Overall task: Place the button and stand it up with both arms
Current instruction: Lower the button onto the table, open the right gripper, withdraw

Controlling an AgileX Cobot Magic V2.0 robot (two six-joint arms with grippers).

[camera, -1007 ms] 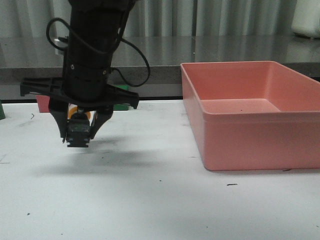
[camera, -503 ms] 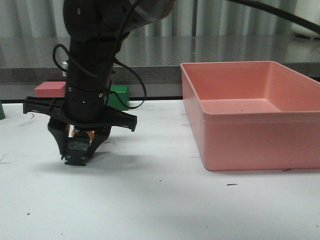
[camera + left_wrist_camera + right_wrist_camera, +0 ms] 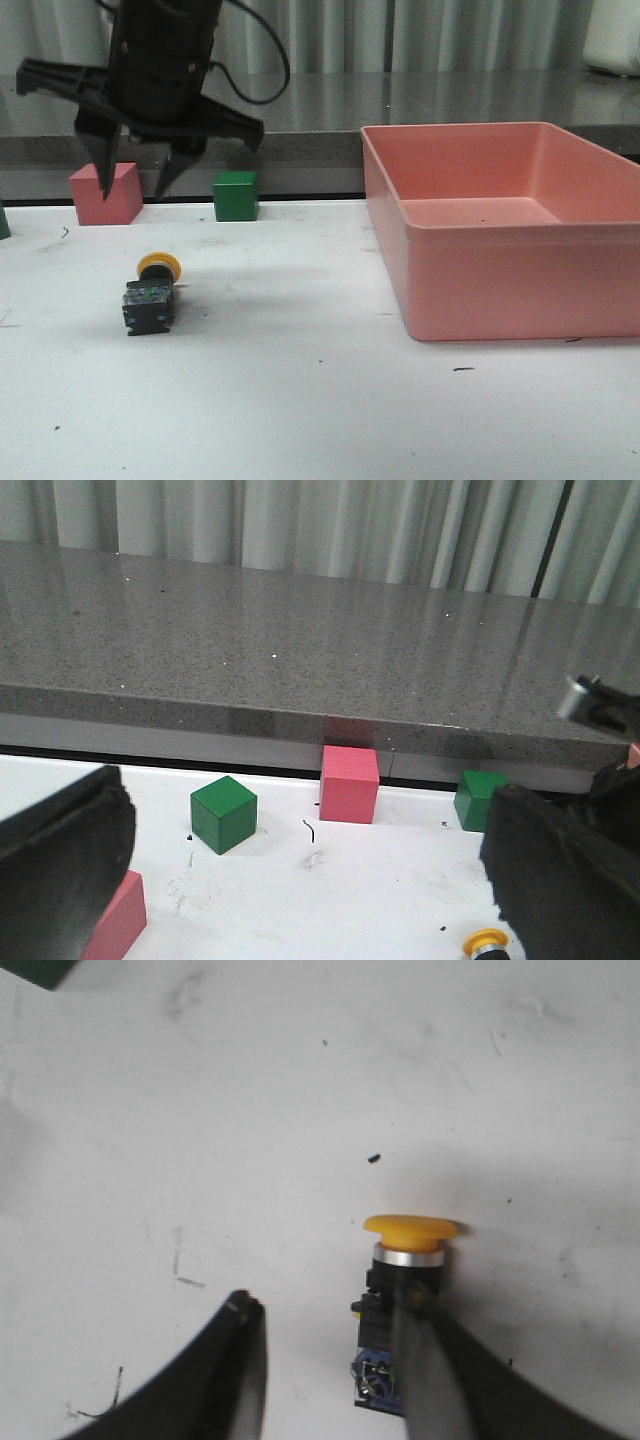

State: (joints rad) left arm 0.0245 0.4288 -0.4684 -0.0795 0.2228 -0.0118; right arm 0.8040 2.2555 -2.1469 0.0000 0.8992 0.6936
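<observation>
The button [image 3: 150,295] lies on its side on the white table, yellow cap pointing away, black body and bluish base toward the front. My right gripper [image 3: 135,190] hangs well above it, open, touching nothing. In the right wrist view the button [image 3: 411,1226] shows below, partly behind one of the fingers, and the right gripper [image 3: 330,1300] is about half open. My left gripper [image 3: 305,825] is open and empty, and only the yellow cap of the button [image 3: 485,943] shows near its one finger. I do not see the left arm in the front view.
A pink cube [image 3: 104,193] and a green cube [image 3: 236,195] stand at the table's back edge behind the button. A large pink bin [image 3: 500,230] fills the right side. The left wrist view also shows a green cube [image 3: 223,813] and a pink cube [image 3: 115,920].
The right gripper lowered the button to the table, opened, let go and rose. The button now lies on its side by itself.
</observation>
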